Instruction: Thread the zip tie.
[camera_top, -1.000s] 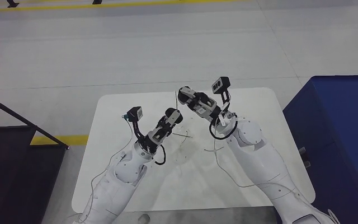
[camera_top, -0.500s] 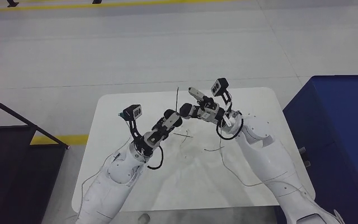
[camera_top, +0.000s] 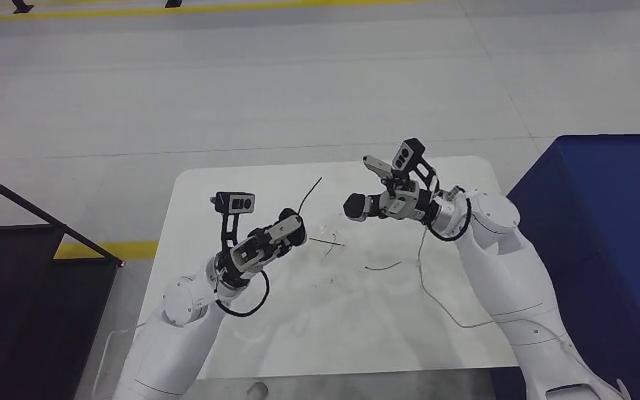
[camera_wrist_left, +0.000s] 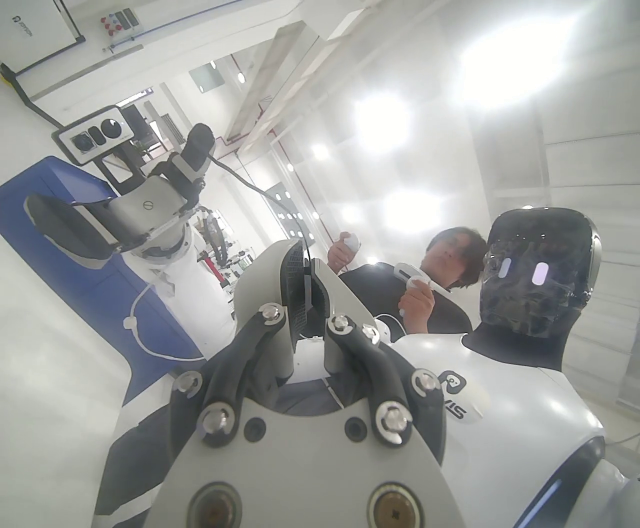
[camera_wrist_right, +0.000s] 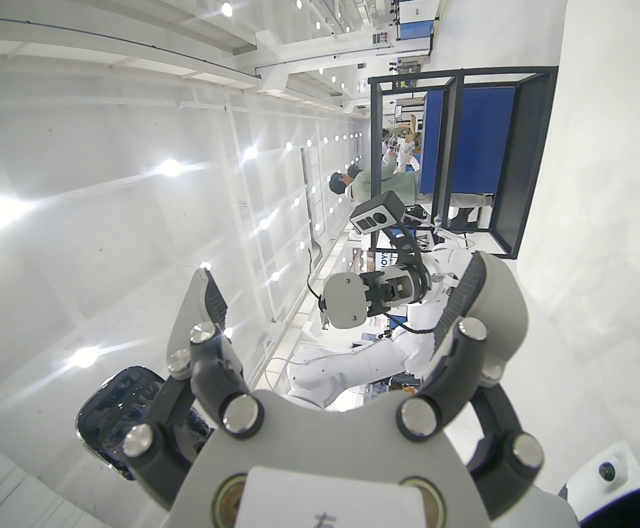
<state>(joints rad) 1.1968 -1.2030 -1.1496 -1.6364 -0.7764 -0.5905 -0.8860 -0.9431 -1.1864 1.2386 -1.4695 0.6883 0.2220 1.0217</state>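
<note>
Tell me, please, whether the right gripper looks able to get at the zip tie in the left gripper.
Probably yes: the open right gripper faces the zip tie, which sticks out of the shut left gripper; nothing stands between them.

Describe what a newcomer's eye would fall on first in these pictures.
Two grippers face each other above the white table. The left gripper has its fingers shut on a thin black zip tie that sticks up, and the right gripper has its fingers spread and empty. Two loose ties lie on the table beneath them.
</note>
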